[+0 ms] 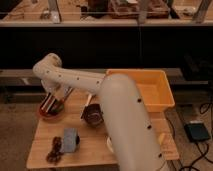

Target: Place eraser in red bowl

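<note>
The red bowl (50,113) stands at the left rear of the wooden table (95,152). My gripper (54,101) hangs over it, reaching down from the arm's elbow at the upper left. It is opening around the eraser (48,104), a striped dark and pale block that tilts down into the bowl's opening. The eraser's lower end is at or just inside the rim.
A dark bowl (93,115) sits mid-table, right of the red bowl. A grey-blue block (70,140) and a dark crumpled item (54,150) lie at the front left. A yellow bin (150,89) stands at the right rear. My arm covers the table's right front.
</note>
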{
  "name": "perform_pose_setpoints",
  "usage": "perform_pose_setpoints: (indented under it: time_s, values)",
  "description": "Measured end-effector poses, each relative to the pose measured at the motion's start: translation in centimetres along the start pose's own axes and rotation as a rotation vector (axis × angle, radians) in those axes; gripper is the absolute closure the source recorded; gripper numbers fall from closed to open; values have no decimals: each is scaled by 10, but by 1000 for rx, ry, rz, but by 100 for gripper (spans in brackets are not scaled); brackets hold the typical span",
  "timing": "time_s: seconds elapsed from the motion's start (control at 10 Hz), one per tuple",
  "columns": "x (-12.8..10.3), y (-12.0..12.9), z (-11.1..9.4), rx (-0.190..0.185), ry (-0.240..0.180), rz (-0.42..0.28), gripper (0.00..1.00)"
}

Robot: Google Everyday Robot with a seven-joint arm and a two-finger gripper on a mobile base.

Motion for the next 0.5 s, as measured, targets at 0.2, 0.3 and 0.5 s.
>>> perform_pose_setpoints:
  time_s: [0.2, 0.3, 0.5]
  values:
    - [-5, 1, 0, -3, 1, -4, 20]
    - [-7, 0, 0, -3, 1, -5, 20]
    - [-6, 0, -1, -1, 4, -4, 20]
